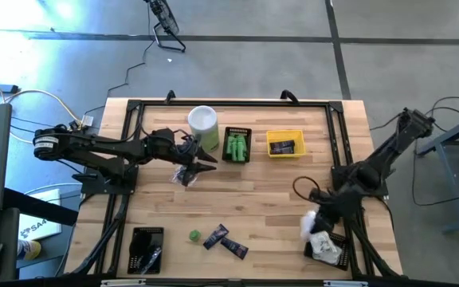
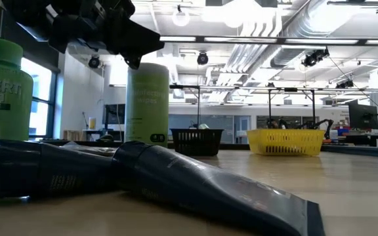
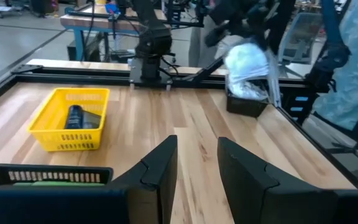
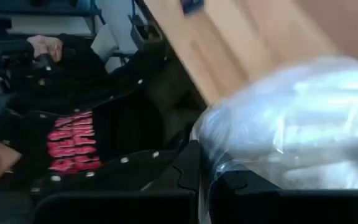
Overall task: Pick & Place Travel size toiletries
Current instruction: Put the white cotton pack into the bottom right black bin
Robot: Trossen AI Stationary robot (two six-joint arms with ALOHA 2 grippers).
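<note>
Overhead view. A pale wooden table (image 1: pixel 253 199) with plank grain, edged by a black metal frame, stands on a grey concrete floor; the level view shows an open workshop behind it with white ceiling ducts and lamps.

Left of centre: the left gripper (image 1: pixel 207 163) hangs over a clear crinkled packet just beside a tall white-and-green canister (image 1: pixel 203 122), its fingers parted and holding nothing.

Centre, upper part: a black mesh basket (image 1: pixel 237 144) of green bottles (image 1: pixel 235 149), then a yellow mesh basket (image 1: pixel 284 143) holding two dark tubes (image 1: pixel 283 147).

Centre, lower edge: a small green bottle (image 1: pixel 194 235) and two dark navy tubes (image 1: pixel 225 237) lie loose on the wood, the tubes soft and flattened at one end.

Lower right: the right gripper (image 1: pixel 312 220) is clamped on a crinkled white soft packet (image 1: pixel 309 224), above a black tray (image 1: pixel 327 249) of similar packets.

A person's black printed shirt front shows beyond the table edge.
</note>
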